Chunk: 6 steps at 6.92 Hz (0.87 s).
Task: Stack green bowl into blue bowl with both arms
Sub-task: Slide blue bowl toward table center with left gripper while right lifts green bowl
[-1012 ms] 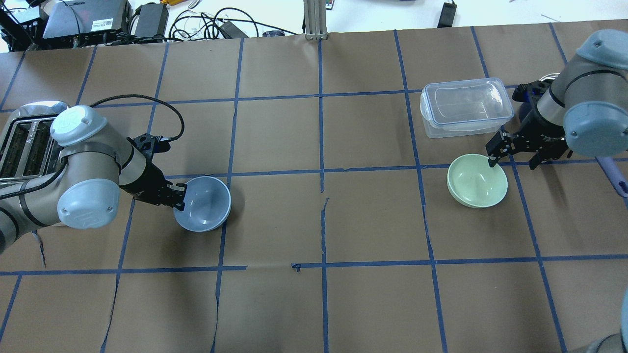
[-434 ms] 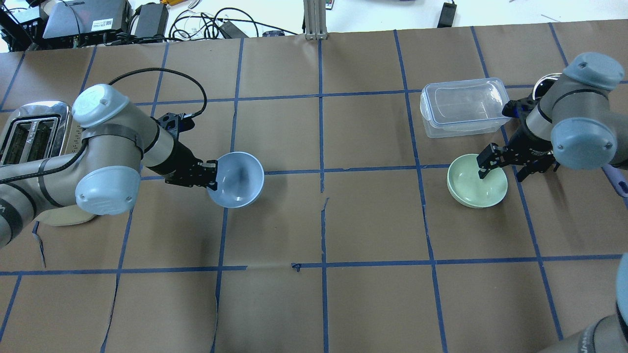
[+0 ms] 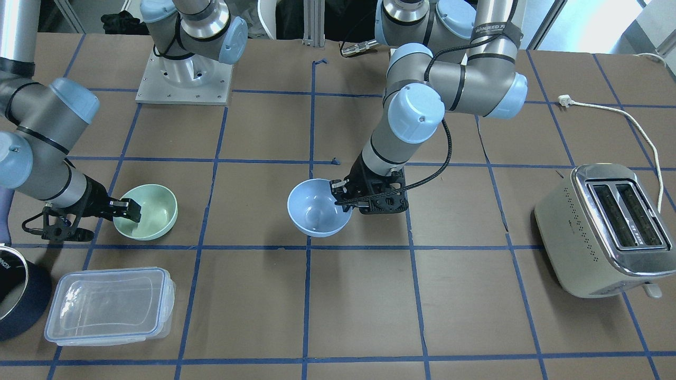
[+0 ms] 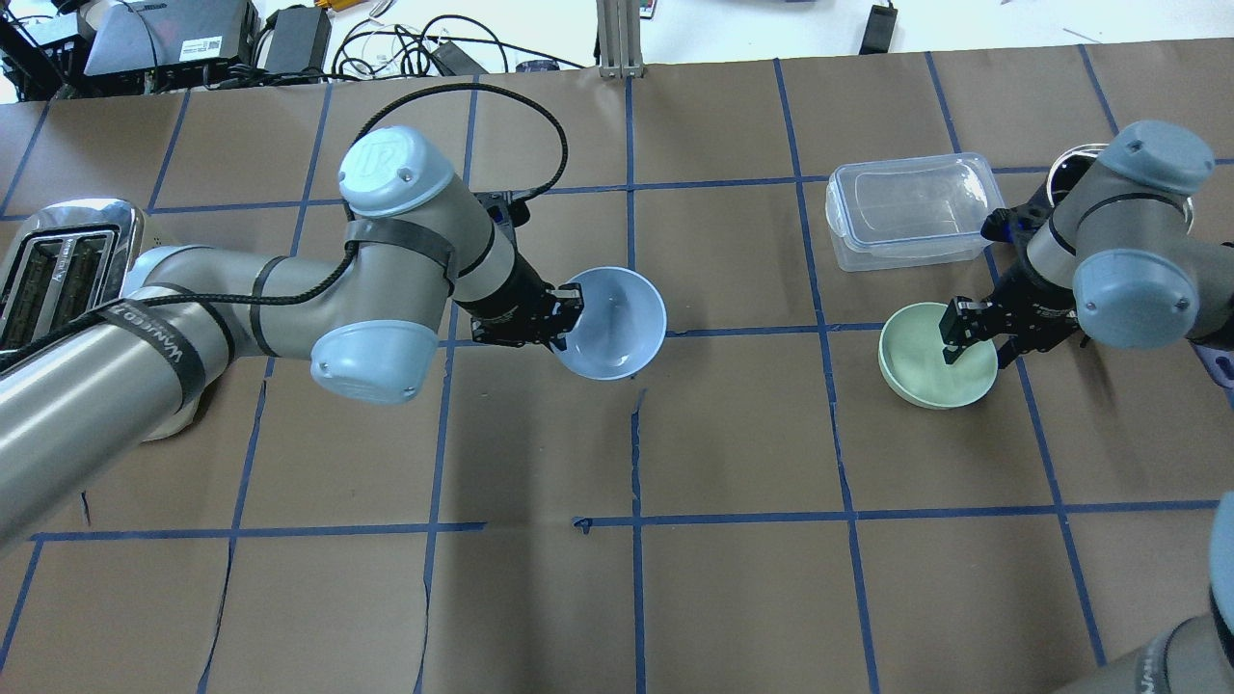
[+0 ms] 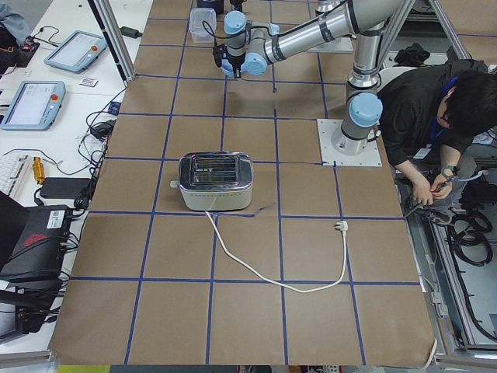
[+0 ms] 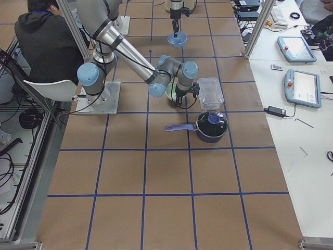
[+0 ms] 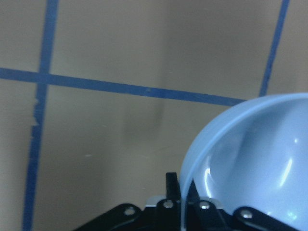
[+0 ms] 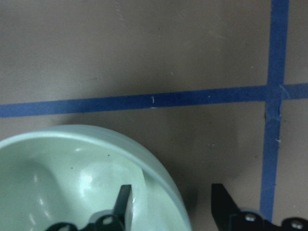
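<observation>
Clear plastic container (image 3: 108, 305) just beside navy saucepan (image 6: 211, 125); chrome toaster (image 3: 602, 232) well apart

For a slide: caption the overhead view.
Left gripper holds the blue bowl by its rim; open right gripper straddles the rim of the green bowl.

Left arm (image 4: 241, 308): silver-grey round tubes joined by bulky elbows, with black seam rings at the joints.
Right arm (image 4: 1138, 251): same build and colours; its foot stands on the base plate (image 3: 182, 87).
Base plate: square, pale grey metal, small screws along its edges.
Joint caps (image 4: 371, 352): light blue, round, domed, each with small screws; one carries a raised "UR" mark.
Cable (image 4: 501, 96): black, braided, on the arm away from the base plate, bound by black straps.
Strap (image 4: 159, 337): black, with white capital lettering.
Left pincer (image 7: 183, 192): black, two thin fingers, silver screw heads behind them.
Right pincer (image 8: 172, 207): black, two square-tipped fingers, matching screws.
</observation>
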Available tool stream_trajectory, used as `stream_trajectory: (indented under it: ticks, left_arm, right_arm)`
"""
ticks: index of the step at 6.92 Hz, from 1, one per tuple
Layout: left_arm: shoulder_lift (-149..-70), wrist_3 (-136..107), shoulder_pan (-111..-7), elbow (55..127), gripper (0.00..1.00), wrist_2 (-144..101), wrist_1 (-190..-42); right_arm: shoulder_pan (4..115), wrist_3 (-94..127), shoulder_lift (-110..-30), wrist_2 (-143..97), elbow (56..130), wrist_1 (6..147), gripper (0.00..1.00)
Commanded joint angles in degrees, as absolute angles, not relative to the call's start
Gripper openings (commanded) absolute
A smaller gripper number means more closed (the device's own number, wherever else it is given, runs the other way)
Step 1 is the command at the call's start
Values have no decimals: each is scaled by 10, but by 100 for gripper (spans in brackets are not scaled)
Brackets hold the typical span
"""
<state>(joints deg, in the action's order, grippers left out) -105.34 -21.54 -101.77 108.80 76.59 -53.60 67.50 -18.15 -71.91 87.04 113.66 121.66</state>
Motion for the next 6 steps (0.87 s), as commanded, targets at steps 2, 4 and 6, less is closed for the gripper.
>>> stream_trajectory:
  ticks: [2,4,6]
  left_arm:
    - [-1129,-231,-1035,1045,0,787,-469]
    - [-1149,-224,-1035,1043,0,792,-468]
    - [-1161,-228,-1035,1036,0,789,-461]
  right_arm:
    - [675,-178,-726,872,1134,1210,0]
    - [674,-178,-739,868,1124,1197,0]
    - [674,-178,-766,849,1070,1120,0]
